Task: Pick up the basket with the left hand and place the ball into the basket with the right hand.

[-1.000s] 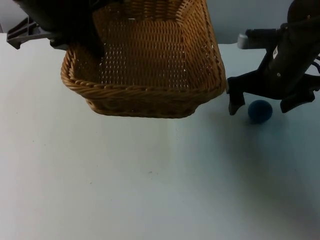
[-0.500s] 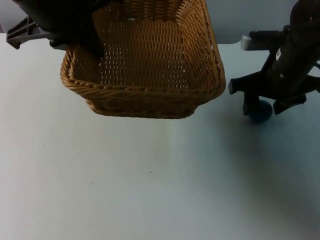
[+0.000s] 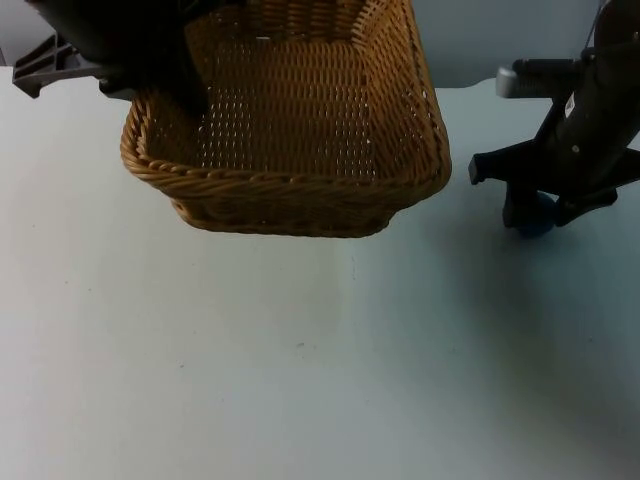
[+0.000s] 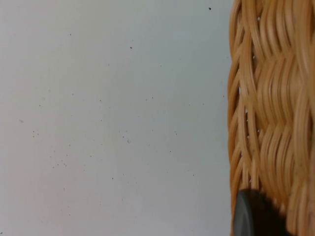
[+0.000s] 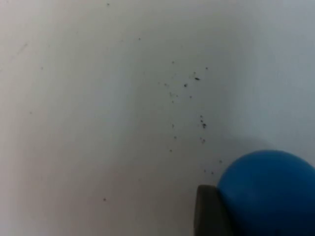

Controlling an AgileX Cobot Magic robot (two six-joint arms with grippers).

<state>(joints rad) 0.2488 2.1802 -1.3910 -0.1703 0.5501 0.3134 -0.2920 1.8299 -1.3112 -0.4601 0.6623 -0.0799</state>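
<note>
Above the white table (image 3: 300, 380), the wicker basket (image 3: 300, 130) hangs clear of the surface, its rim pinched by the left gripper (image 3: 185, 90), so the first half of the task looks done. What remains is the ball (image 3: 537, 217): it sits at the table's right side, well apart from the basket, with the right gripper (image 3: 545, 210) down around it. In the right wrist view a fingertip touches the ball (image 5: 268, 191), but whether the fingers have clamped it I cannot tell. The arm hides most of the ball from above.
</note>
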